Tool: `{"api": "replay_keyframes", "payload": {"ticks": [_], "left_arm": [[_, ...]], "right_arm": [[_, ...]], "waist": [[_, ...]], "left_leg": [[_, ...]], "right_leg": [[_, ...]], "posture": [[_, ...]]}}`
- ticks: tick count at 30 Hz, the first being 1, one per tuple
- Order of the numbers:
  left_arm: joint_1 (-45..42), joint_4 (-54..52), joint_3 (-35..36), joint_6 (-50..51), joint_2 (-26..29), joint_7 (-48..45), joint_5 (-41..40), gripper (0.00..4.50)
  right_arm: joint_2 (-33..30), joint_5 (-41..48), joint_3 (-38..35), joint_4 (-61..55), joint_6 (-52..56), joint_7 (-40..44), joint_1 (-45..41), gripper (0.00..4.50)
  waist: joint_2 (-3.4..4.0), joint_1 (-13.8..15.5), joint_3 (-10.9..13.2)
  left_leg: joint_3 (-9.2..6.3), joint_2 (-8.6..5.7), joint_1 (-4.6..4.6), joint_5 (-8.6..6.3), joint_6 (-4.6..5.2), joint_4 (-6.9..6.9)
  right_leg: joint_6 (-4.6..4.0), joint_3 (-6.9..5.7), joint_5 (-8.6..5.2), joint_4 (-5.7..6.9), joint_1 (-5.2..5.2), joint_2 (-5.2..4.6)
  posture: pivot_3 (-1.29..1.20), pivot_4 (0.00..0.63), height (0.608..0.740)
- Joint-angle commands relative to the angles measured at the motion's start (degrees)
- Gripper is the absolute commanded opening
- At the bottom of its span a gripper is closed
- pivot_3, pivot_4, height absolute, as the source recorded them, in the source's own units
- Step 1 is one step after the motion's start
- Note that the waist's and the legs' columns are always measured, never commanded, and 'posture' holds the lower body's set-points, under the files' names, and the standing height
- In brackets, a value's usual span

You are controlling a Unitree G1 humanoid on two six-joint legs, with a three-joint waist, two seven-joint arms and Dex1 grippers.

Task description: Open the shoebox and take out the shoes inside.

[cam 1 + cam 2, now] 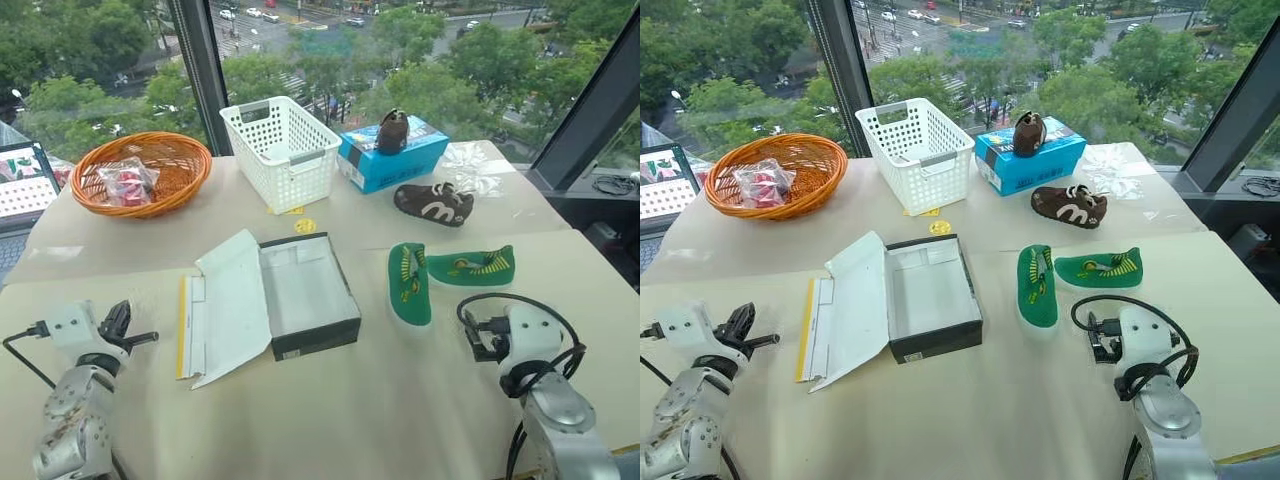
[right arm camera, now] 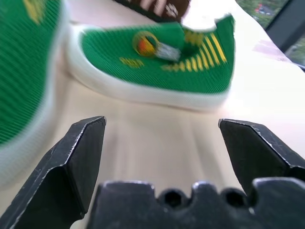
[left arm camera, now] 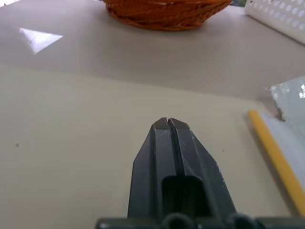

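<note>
Shoebox (image 1: 300,295) lies open mid-table, lid flapped out left, white inside bare. Both shoes (image 1: 445,272) sit on the table right of it, touching at the toe end (task looks done). Left gripper (image 3: 167,125) pressed together, holding nothing; right gripper (image 2: 162,143) spread apart, empty, near the shoes. Best finish: retract low and clear, not nudging the shoes.

Beige table (image 1: 420,400) before tall windows (image 1: 330,50) (trees, street below).

Open black shoebox (image 1: 305,300), lid folded flat leftward, two green shoes (image 1: 440,275) just right on table.
</note>
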Motion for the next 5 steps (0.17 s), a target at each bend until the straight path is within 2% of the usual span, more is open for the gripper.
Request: {"api": "replay_keyframes", "payload": {"ticks": [1, 5], "left_arm": [[-0.75, 1.57, -0.2, -3.47, -0.29, -0.11, 1.45, 0.0], [-1.32, 2.33, -0.57, -4.54, -0.59, -0.14, 1.78, 0.0]], "right_arm": [[-0.15, -1.55, 0.18, 0.07, -3.06, -0.34, -1.81, 4.46], [-0.27, -3.07, 1.81, 1.69, -4.48, -0.18, -2.5, 4.46]], "waist": [[-0.01, -0.08, 0.0], [-0.02, 0.01, -0.01]], "left_leg": [[0.0, 0.0, 0.0, 0.0, 0.0, 0.0], [0.0, -0.02, -0.05, -0.05, 0.08, -0.01]], "right_leg": [[-0.01, 0.01, 0.01, 0.0, 0.0, 0.01], [-0.05, 0.01, 0.0, -0.06, 0.0, -0.01]], "posture": [[0.0, 0.15, 0.731], [0.0, 0.15, 0.731]]}}
